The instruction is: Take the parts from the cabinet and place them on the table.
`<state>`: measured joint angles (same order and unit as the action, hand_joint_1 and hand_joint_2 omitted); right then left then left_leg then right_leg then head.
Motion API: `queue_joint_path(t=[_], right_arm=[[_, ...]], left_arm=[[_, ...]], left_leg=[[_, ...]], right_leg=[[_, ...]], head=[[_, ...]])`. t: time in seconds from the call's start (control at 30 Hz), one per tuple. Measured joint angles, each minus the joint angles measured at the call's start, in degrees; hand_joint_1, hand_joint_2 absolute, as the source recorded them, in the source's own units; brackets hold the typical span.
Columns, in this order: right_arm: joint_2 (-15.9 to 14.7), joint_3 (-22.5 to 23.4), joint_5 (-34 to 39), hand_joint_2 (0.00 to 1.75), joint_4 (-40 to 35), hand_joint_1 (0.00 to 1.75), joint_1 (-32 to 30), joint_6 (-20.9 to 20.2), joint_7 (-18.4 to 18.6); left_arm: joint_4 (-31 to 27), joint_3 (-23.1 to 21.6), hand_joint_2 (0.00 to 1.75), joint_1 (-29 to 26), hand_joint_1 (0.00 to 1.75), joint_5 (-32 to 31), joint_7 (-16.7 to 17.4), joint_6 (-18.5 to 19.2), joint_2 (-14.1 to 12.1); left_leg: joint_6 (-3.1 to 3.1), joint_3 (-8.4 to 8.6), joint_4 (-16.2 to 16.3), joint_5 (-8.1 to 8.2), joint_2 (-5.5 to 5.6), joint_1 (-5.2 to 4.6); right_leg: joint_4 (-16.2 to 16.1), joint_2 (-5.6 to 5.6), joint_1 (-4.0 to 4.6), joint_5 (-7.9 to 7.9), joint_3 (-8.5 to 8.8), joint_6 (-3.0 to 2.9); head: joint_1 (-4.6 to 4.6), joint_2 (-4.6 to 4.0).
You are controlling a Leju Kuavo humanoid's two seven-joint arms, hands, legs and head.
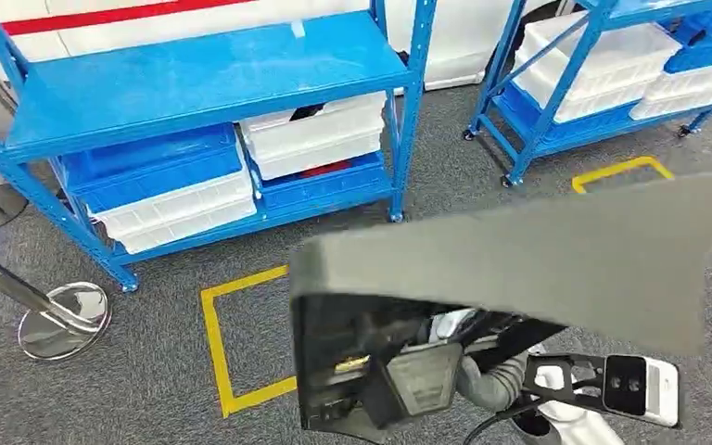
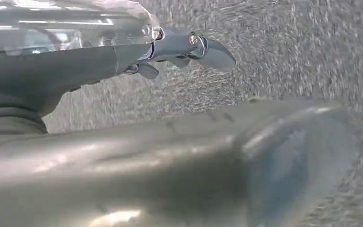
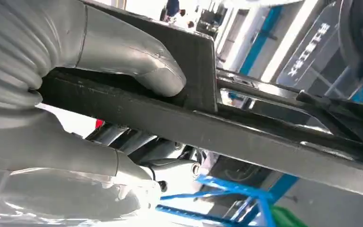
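The right hand (image 3: 52,146) is gripping a large flat dark grey panel (image 3: 264,137). In the right wrist view its thick grey thumb (image 3: 132,61) is pressing on one face of the panel near an edge while the fingers are lying against the opposite face, so the panel is being clamped between them. In the head view the dark grey panel (image 1: 519,260) is being held out in front of the robot's body, above the grey carpeted floor (image 1: 148,389) and well apart from the racks; its broad face is tilting upward and one end is bending down into a darker, nearly upright section.

The left hand (image 2: 52,75) is holding nothing. Its thumb and its fingers (image 2: 203,49) are standing apart, with blurred carpet showing between them.

Beyond the panel, a blue metal shelving rack (image 1: 204,74) is standing on the carpet. On its lower shelf, white plastic bins (image 1: 315,139) are sitting toward the right end, and a blue plastic bin (image 1: 158,162) is stacked on more white ones toward the left end. A second blue rack (image 1: 556,102) with white bins is standing to the right of it. A yellow tape square (image 1: 218,343) is marking the floor in front of the first rack, and a chrome stanchion base (image 1: 60,320) is resting near that rack's front left leg.
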<state>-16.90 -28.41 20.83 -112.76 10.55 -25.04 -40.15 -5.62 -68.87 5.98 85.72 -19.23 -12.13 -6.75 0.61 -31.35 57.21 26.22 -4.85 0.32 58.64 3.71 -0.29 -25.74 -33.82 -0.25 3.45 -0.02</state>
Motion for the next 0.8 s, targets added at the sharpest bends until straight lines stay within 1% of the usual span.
queue_joint_path(t=[0.07,0.1,0.13,0.17,0.2,0.23,0.27,0.3,0.33,0.37,0.4,0.43,0.47,0.5,0.53,0.57,0.6,0.63,0.67,0.7,0.73,0.77,0.8], right_arm=[[0.0,-0.3,-0.3,1.75,-0.7,1.64,-0.8,-0.5,0.0],[-0.1,-0.4,-0.4,1.75,-1.0,1.64,-1.0,-0.7,0.0],[-0.2,-0.5,-0.4,1.75,-1.2,1.64,-1.1,-0.9,0.0],[-0.4,-0.5,-0.4,1.75,-1.4,1.64,-1.1,-1.1,-0.1],[-0.3,-0.6,-0.3,1.75,-1.4,1.64,-1.1,-1.1,-0.1],[-0.3,-0.7,-0.3,1.75,-1.4,1.64,-1.3,-0.8,0.0],[-0.4,-0.8,-0.3,1.75,-1.4,1.64,-1.4,-0.6,0.0],[-0.4,-0.8,-0.2,1.75,-1.3,1.64,-1.6,-0.4,0.0],[-0.4,-0.8,-0.2,1.75,-1.3,1.64,-1.8,-0.3,0.0],[-0.4,-0.9,-0.2,1.75,-1.3,1.64,-1.9,-0.3,0.0],[-0.4,-0.9,0.0,1.75,-1.3,1.64,-1.9,-0.6,0.0],[-0.4,-0.8,0.2,1.75,-1.3,1.64,-1.9,-0.8,0.0],[-0.4,-0.8,0.3,1.75,-1.3,1.64,-2.1,-1.2,0.0],[-0.4,-0.7,0.4,1.75,-1.2,1.64,-2.2,-1.4,0.0],[-0.4,-0.6,0.5,1.75,-1.1,1.64,-2.4,-1.9,0.0],[-0.4,-0.4,0.5,1.75,-0.9,1.64,-2.8,-2.3,0.0],[-0.4,-0.1,0.5,1.75,-0.9,1.64,-3.0,-2.7,0.0],[-0.4,0.3,0.5,1.75,-0.7,1.64,-3.2,-3.2,0.0],[-0.4,0.6,0.5,1.75,-0.6,1.64,-3.3,-3.4,0.0],[-0.4,0.9,0.5,1.75,-0.4,1.64,-3.3,-3.7,0.0],[-0.3,1.0,0.4,1.75,-0.2,1.64,-3.5,-4.2,0.0],[0.0,1.2,0.2,1.75,0.1,1.64,-3.8,-4.7,0.0],[0.0,1.4,-0.1,1.75,0.2,1.64,-4.2,-4.9,0.0]], left_arm=[[0.0,-0.7,0.00,0.2,0.00,-0.1,0.8,-0.5,0.1],[0.0,-1.2,0.00,0.3,0.00,-0.1,1.2,-0.7,0.1],[0.0,-1.4,0.00,0.4,0.00,-0.1,1.2,-1.1,0.1],[0.0,-1.5,0.00,0.4,0.00,-0.1,1.2,-1.4,0.1],[0.0,-1.7,0.00,0.3,0.00,-0.1,1.2,-1.6,0.1],[0.0,-1.9,0.00,0.2,0.00,-0.1,1.2,-1.9,0.1],[0.0,-2.2,0.00,0.1,0.00,-0.1,1.2,-2.1,0.0],[0.0,-2.5,0.00,0.1,0.00,-0.1,1.2,-2.1,0.1],[0.0,-2.7,0.00,0.2,0.00,-0.1,1.1,-2.2,0.1],[0.0,-2.7,0.00,0.2,0.00,-0.1,1.0,-2.3,0.1],[0.0,-2.8,0.00,0.2,0.00,-0.1,0.8,-2.3,0.1],[0.0,-2.8,0.00,0.3,0.00,0.0,0.5,-2.3,0.1],[0.0,-2.8,0.00,0.3,0.00,0.0,0.1,-2.3,0.0],[0.0,-2.8,0.00,0.3,0.00,0.0,-0.2,-2.3,0.3],[0.0,-2.8,0.00,0.2,0.00,0.0,-0.2,-2.3,0.4],[0.0,-2.8,0.00,0.3,0.00,0.0,-0.3,-2.3,0.5],[-0.1,-2.8,0.00,0.3,0.00,0.0,-0.3,-2.3,0.7],[-0.4,-2.8,0.00,0.4,0.00,0.1,-0.4,-2.1,1.3],[-0.4,-2.8,0.00,0.3,0.00,0.2,-0.5,-1.9,1.4],[-0.4,-2.8,0.00,0.2,0.00,0.2,-0.6,-1.9,1.6],[-0.4,-2.8,0.00,0.0,0.00,0.3,-0.7,-1.9,1.8],[-0.4,-2.8,0.00,-0.2,0.00,0.7,-0.7,-1.8,2.0],[-0.4,-2.8,0.00,-0.3,0.00,0.8,-0.7,-1.8,2.1]], left_leg=[[0.63,0.30,-0.1,0.01,-1.26,-0.01],[0.99,0.40,-0.1,0.17,-1.82,0.02],[1.38,0.14,0.8,1.12,0.07,0.38],[1.55,-0.99,3.6,3.46,2.51,0.43],[1.72,-2.69,7.8,5.96,3.53,0.49],[1.83,-4.71,12.5,8.18,4.10,0.46],[1.88,-6.52,16.6,9.57,4.36,0.46],[1.81,-7.23,18.1,9.47,4.38,0.45],[1.63,-6.56,16.8,8.05,4.45,0.44],[1.35,-4.85,13.3,5.82,4.60,0.43],[0.97,-2.27,8.1,3.10,5.13,0.41],[0.45,0.19,2.9,0.85,6.88,0.30],[-0.08,0.97,0.8,1.47,9.99,0.37],[0.06,1.04,0.0,1.31,9.58,0.30],[-0.06,1.03,0.1,1.31,9.12,-0.01],[-0.35,1.19,0.1,1.22,8.56,-0.19],[-0.76,1.39,-0.5,0.80,7.88,-0.01],[-0.99,1.70,-1.4,0.08,6.80,0.63],[-1.32,1.85,-1.9,-0.18,6.41,0.52],[-1.67,1.70,-1.9,-0.26,5.46,0.45],[-1.67,1.59,-1.8,-0.26,4.73,0.38],[-1.68,1.50,-1.8,-0.24,3.92,0.34],[-1.65,1.41,-1.7,-0.22,3.22,0.34]], right_leg=[[0.1,-1.11,0.29,0.04,-0.28,-0.62],[-0.3,-1.74,0.09,0.37,-0.29,-1.17],[-0.5,-2.17,-0.19,0.61,-0.22,-1.49],[-0.5,-2.72,-0.28,0.74,-0.33,-1.81],[-0.5,-3.20,-0.27,0.83,-0.42,-2.05],[-0.5,-3.86,-0.18,0.90,-0.53,-2.15],[-0.4,-4.61,-0.06,0.98,-0.67,-2.26],[-0.4,-5.26,0.02,1.03,-0.74,-2.28],[-0.3,-6.03,0.08,1.06,-0.76,-2.24],[-0.2,-6.74,0.13,1.08,-0.76,-2.20],[0.0,-7.54,0.19,1.12,-0.74,-2.14],[0.0,-8.21,0.20,1.18,-0.75,-2.04],[0.1,-8.63,0.30,1.34,-1.00,-1.72],[0.3,-9.50,-0.02,1.54,-1.36,-1.33],[0.2,-9.93,-0.35,1.74,-1.59,-0.95],[-0.1,-10.64,-0.56,1.98,-1.66,-0.44],[-0.4,-11.37,-0.33,2.32,-1.69,0.10],[0.1,-10.07,-0.37,2.04,-1.81,0.06],[1.6,-6.76,0.02,0.51,-2.63,0.41],[5.3,-5.13,-0.16,-2.04,-4.42,0.81],[10.0,-4.45,-0.40,-4.37,-6.52,1.16],[14.1,-4.18,-0.62,-5.96,-8.36,1.45],[16.6,-4.01,-0.79,-6.42,-9.43,1.67]], head=[[0.00,0.00],[0.00,0.00],[0.02,0.00],[0.02,0.00],[0.00,0.00],[0.02,0.00],[0.00,0.00],[0.00,0.00],[0.02,0.00],[0.00,0.00],[0.00,0.00],[0.02,0.00],[0.00,0.00],[0.02,0.00],[0.00,0.00],[0.00,0.00],[0.00,0.00],[0.00,0.00],[-0.02,0.00],[0.00,0.00],[0.00,0.00],[0.00,0.00],[0.00,0.00]])
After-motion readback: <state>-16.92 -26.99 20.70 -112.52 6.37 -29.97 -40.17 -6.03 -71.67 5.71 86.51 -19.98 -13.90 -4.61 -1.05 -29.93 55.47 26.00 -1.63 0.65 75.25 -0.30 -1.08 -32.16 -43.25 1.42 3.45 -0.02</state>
